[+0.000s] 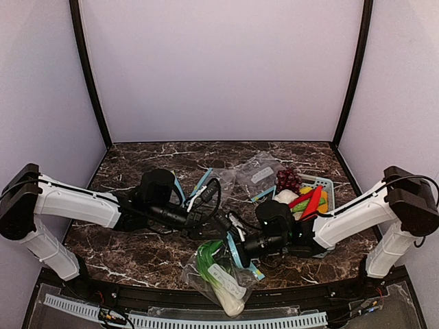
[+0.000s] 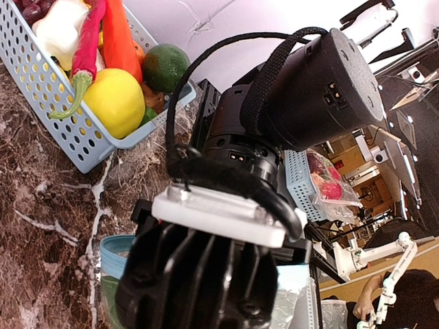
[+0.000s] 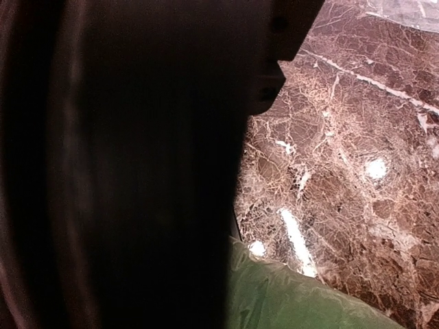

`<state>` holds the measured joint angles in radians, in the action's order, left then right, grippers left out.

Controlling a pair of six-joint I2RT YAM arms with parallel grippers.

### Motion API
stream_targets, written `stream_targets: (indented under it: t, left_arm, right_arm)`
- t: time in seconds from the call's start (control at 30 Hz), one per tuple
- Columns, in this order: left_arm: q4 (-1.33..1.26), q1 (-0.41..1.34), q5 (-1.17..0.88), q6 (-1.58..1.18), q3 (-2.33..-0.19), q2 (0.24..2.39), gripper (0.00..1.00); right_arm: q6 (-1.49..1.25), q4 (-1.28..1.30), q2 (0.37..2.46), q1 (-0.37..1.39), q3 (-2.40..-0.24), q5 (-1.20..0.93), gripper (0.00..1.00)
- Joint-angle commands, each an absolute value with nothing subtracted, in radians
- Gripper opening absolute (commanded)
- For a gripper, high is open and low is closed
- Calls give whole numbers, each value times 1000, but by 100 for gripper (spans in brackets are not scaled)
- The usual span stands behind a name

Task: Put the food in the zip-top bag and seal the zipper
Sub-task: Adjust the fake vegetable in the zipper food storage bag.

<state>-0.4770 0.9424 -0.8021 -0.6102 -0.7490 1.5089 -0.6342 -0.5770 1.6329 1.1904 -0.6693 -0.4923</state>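
top view: leafy vegetable (image 1: 223, 284) in bag (image 1: 195, 271), near surface edge | left pincer (image 1: 227, 225) clenched | right pincer (image 1: 237, 252): cannot tell, its wrist view mostly dark | left wrist view: basket (image 2: 68, 133), lemon (image 2: 114, 103)

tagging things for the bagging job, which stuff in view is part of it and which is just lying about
part of the job: zip-top bag, its zipper, leafy vegetable

just lying about: carrot in the basket, lemon, lime, grapes, smaller clear bag beside the grapes
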Motion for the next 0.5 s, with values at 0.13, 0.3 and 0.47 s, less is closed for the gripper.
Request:
stream_targets:
  t: [0.13,0.3,0.47]
  left_arm:
    - [-631,940,-749,-596,-744,1452,1]
    - [-521,905,-796,-536,-726,1400,1]
    - [-253,889,-853,-397,-802,1368,1]
  right_arm:
    - [-616,-436,1590,1236,-671,-480,22]
    - [-551,-165,1394,1233,-700,-331,39]
    - [-541,97,1198,1209,-732,-162,61]
